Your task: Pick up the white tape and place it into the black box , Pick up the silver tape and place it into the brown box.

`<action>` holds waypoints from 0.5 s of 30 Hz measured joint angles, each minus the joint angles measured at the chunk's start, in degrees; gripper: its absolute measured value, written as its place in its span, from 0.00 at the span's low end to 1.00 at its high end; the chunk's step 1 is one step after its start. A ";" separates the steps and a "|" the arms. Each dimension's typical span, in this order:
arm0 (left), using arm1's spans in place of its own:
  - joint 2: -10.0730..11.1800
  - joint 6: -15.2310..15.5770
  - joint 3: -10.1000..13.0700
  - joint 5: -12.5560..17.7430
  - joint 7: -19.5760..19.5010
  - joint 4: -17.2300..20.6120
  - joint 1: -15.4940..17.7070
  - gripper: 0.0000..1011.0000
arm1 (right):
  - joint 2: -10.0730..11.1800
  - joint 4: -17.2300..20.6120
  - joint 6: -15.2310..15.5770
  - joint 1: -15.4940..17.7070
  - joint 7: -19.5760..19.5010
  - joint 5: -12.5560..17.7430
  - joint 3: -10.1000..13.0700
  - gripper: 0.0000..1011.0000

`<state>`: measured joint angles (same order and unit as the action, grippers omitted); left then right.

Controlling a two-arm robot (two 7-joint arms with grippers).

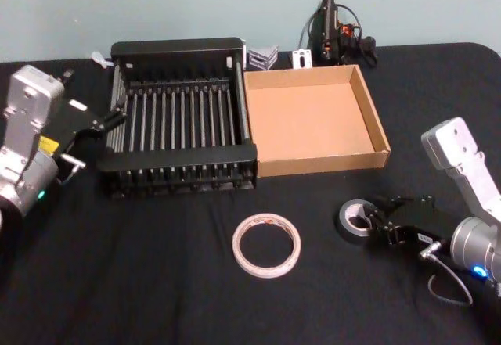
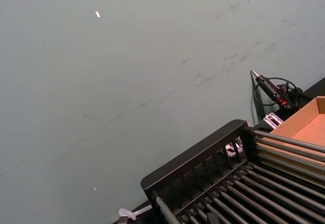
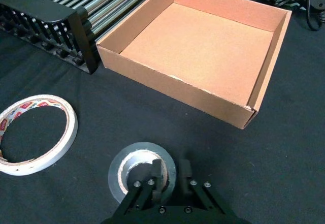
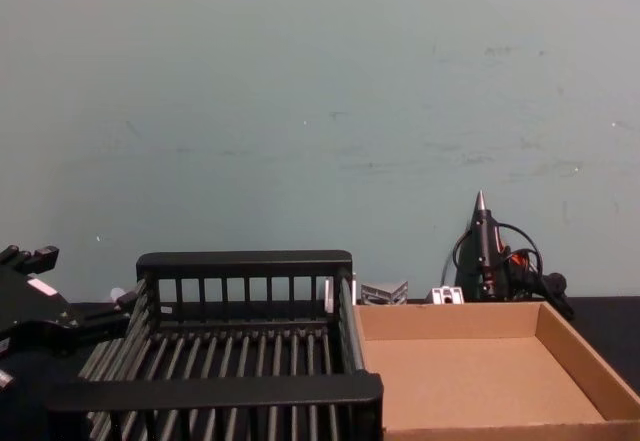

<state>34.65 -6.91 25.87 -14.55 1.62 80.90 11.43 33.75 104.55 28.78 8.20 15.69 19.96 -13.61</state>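
The silver tape (image 1: 354, 221) lies flat on the black cloth in front of the brown box (image 1: 376, 118). My right gripper (image 1: 374, 221) is down on it. In the right wrist view one finger (image 3: 155, 172) sits inside the core of the silver tape (image 3: 118, 169) and the other stands clear outside the roll's wall, and the gripper (image 3: 170, 173) is still closing on that wall. The white tape (image 1: 266, 245), with red print inside, lies flat to the left, also seen as a ring (image 3: 67, 132). The black box (image 1: 180, 52) stands beside the brown box (image 3: 175, 89). My left gripper (image 1: 112, 117) hovers at the crate's left side.
A glue gun (image 1: 332, 26) with its cable and small metal brackets (image 1: 263, 55) sit behind the boxes at the table's back edge. Both boxes hold nothing. Bare black cloth stretches between the tapes and the boxes' front walls.
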 joint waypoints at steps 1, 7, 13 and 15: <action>0.00 0.00 0.00 0.00 0.00 0.00 0.00 0.99 | 0.00 0.00 0.00 0.00 0.00 0.01 0.00 0.24; 0.00 0.00 0.00 0.00 0.00 0.00 0.00 0.99 | 0.00 0.00 0.00 0.00 0.00 0.04 0.00 0.12; 0.00 0.00 0.00 0.00 0.00 0.00 0.00 0.99 | 0.00 0.00 0.00 0.00 0.00 0.04 0.01 0.12; 0.00 0.00 0.00 0.00 0.00 0.00 0.00 0.99 | 0.00 0.00 0.00 0.00 0.00 0.04 0.00 0.12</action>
<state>34.65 -6.91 25.86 -14.55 1.62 80.90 11.43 33.74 104.56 28.78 8.20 15.69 19.99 -13.61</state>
